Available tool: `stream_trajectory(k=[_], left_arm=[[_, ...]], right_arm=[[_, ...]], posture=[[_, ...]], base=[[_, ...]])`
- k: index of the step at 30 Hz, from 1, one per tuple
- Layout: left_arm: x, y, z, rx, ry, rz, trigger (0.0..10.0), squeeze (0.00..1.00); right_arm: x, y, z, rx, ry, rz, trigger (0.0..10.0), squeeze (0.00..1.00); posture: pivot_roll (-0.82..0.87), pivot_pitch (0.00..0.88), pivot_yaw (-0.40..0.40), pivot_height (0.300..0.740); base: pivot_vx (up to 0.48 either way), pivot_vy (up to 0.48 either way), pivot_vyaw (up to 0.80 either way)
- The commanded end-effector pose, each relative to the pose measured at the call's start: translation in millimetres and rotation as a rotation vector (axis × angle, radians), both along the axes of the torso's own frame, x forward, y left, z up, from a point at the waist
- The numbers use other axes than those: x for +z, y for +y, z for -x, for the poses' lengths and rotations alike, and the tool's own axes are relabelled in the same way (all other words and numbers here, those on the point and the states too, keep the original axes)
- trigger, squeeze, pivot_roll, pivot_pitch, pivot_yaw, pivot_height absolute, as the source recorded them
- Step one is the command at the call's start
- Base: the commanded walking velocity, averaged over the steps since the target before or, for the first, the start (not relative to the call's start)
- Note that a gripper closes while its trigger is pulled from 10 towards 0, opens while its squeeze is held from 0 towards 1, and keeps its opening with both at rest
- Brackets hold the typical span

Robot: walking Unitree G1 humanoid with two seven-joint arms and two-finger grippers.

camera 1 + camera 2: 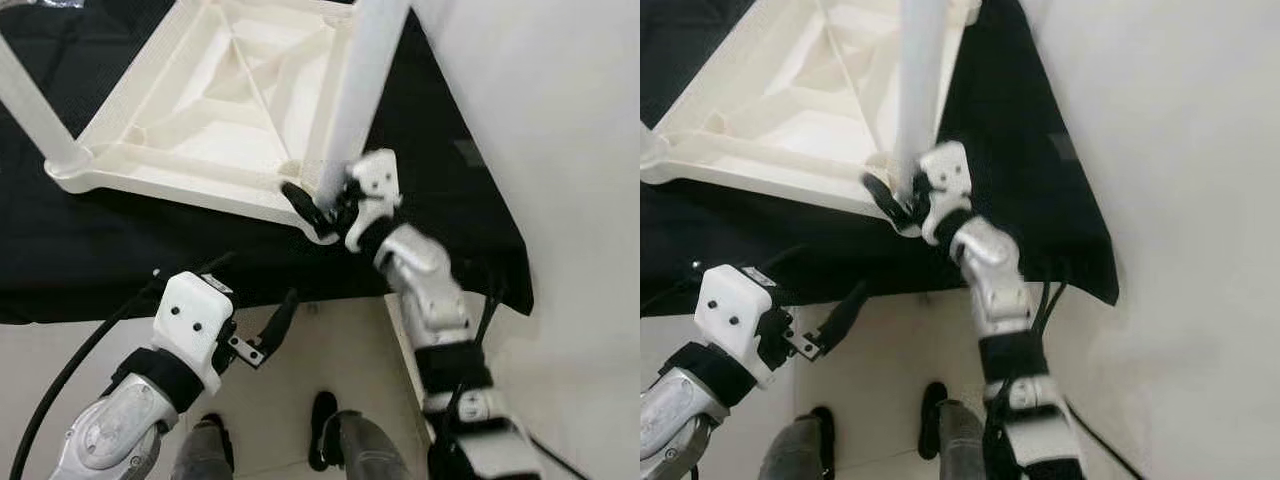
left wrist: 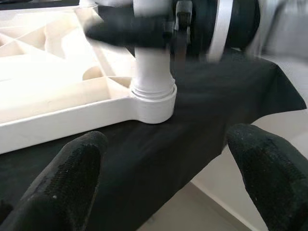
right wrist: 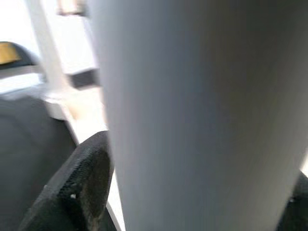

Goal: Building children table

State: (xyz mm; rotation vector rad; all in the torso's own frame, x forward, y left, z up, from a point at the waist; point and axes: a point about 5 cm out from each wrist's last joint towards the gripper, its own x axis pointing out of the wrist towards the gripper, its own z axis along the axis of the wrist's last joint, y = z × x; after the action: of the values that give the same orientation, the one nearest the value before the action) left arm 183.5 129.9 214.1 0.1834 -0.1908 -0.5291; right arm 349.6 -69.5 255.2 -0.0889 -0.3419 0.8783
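A white plastic children's tabletop (image 1: 190, 120) lies upside down on a black cloth (image 1: 120, 250). A white leg (image 1: 362, 80) stands in its near right corner socket (image 2: 153, 103). My right gripper (image 1: 322, 205) is open around this leg just above the socket; the leg (image 3: 202, 110) looms close between its black fingers (image 3: 82, 187). Another white leg (image 1: 35, 110) stands in the left corner. My left gripper (image 1: 268, 330) hangs open below the cloth's front edge, its fingers (image 2: 72, 183) pointing toward the socket, nothing between them.
A white wall (image 1: 560, 140) runs close along the right side. The cloth's front edge drops to a pale floor (image 1: 330, 350). My own legs and feet (image 1: 325, 430) show at the bottom. A black cable (image 1: 70, 370) trails from the left arm.
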Motion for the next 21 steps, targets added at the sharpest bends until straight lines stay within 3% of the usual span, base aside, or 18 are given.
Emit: stream_trajectory(k=[1,5,7,10,14,16,17,18,19,20,21], left_arm=[[-2,-1.7,2.1,-0.015,0.013,-0.012,10.0,0.0],[-2,-2.1,3.2,-0.016,0.015,-0.012,10.0,0.0],[-3,-3.1,4.6,-0.018,0.018,-0.012,10.0,0.0],[-3,-3.5,5.1,-0.018,0.02,-0.011,10.0,0.0],[-3,-3.8,7.8,-0.01,0.025,-0.007,10.0,0.0],[-3,-3.9,8.2,-0.009,0.025,-0.007,10.0,0.0],[-3,-4.3,8.6,-0.009,0.026,-0.006,10.0,0.0],[-3,-4.6,8.8,-0.01,0.026,-0.006,10.0,0.0],[-3,-4.7,8.9,-0.01,0.026,-0.005,10.0,0.0],[-3,-4.8,9.0,-0.01,0.027,-0.004,10.0,0.0],[-3,-4.8,9.1,-0.009,0.027,-0.003,10.0,0.0]], right_arm=[[4,1.1,-1.3,0.15,-0.071,0.082,10.0,0.0],[20,-2.5,-8.9,0.278,-0.103,0.155,10.0,0.0],[27,-2.7,-12.5,0.367,-0.108,0.241,10.0,0.0],[31,-1.9,-13.4,0.396,-0.111,0.27,10.0,0.0],[43,0.7,-15.4,0.548,-0.093,0.326,10.0,0.0],[44,0.9,-15.7,0.567,-0.092,0.33,10.0,0.0],[44,0.4,-16.0,0.596,-0.082,0.344,6.0,0.0],[44,0.1,-16.4,0.615,-0.074,0.356,4.6,0.0],[44,-0.3,-16.6,0.626,-0.068,0.363,4.6,0.0],[43,-0.6,-17.3,0.633,-0.059,0.364,0.0,0.0],[43,-1.2,-18.2,0.636,-0.053,0.363,0.0,0.0]], posture=[[0.2,0.324,-0.142,0.74],[0.2,0.335,-0.147,0.74],[0.2,0.349,-0.154,0.74],[0.2,0.353,-0.156,0.74],[0.21,0.367,-0.164,0.74],[0.21,0.368,-0.164,0.74],[0.21,0.37,-0.165,0.74],[0.21,0.37,-0.165,0.74],[0.21,0.37,-0.165,0.74],[0.21,0.37,-0.167,0.74],[0.2,0.372,-0.168,0.74]], base=[[0.0,0.0,0.0],[0.0,0.0,0.0],[0.0,0.0,0.0],[0.0,0.0,0.0],[0.0,0.0,0.0],[0.0,0.0,0.0],[0.0,0.0,0.0],[0.0,0.0,0.0],[0.0,0.0,0.0],[0.0,0.0,0.0],[0.0,0.0,0.0]])
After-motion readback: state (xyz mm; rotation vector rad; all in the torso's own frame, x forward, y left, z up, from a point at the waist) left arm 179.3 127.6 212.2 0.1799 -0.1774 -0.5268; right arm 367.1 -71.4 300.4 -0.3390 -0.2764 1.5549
